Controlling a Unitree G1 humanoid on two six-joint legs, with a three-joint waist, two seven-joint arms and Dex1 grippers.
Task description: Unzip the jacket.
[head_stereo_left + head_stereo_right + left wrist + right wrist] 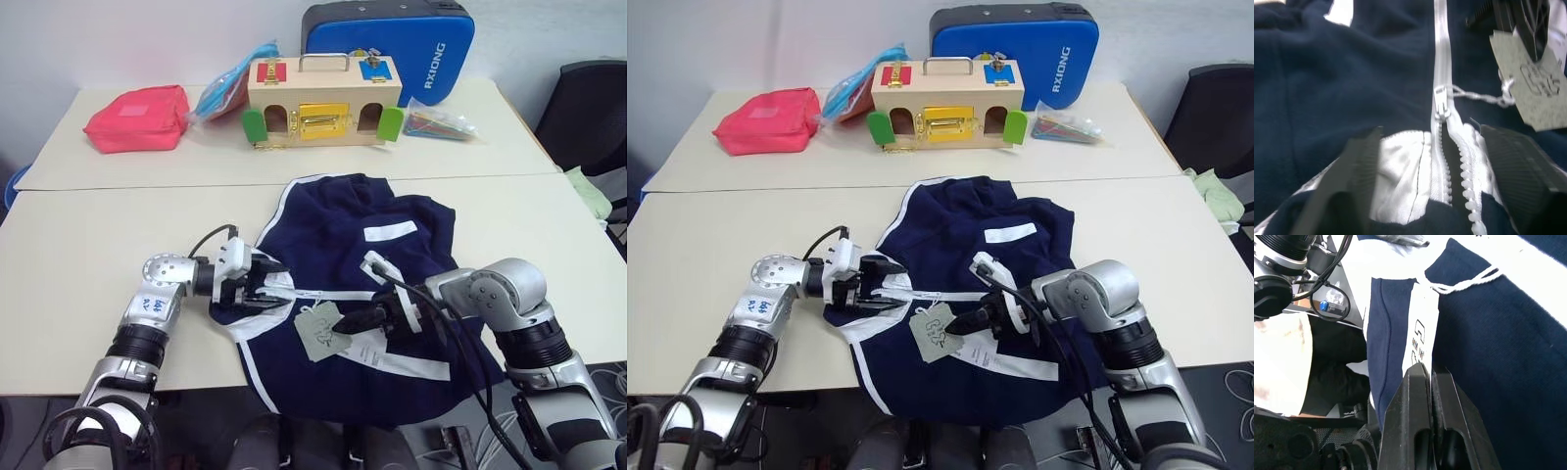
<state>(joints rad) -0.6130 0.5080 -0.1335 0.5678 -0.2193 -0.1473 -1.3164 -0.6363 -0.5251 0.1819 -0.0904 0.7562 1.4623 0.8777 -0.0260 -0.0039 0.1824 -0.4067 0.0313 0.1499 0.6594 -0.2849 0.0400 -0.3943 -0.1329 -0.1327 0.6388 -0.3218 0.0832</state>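
Left gripper (pixel 266 286) parted, straddling jacket (pixel 333 235) zipper (pixel 1440 105) at collar end. Right gripper (pixel 345 323) clamped on paper hang tag (pixel 320 331).

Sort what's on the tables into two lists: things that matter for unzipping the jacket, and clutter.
For the job:
- jacket
- its white zipper and slider
- hang tag
- left end effector
- right end effector

Lying about:
- pink pouch
- wooden latch box
- blue case
- two plastic bags

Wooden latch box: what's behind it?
Behind the wooden latch box stands a blue case; its lower left part is covered by the box.
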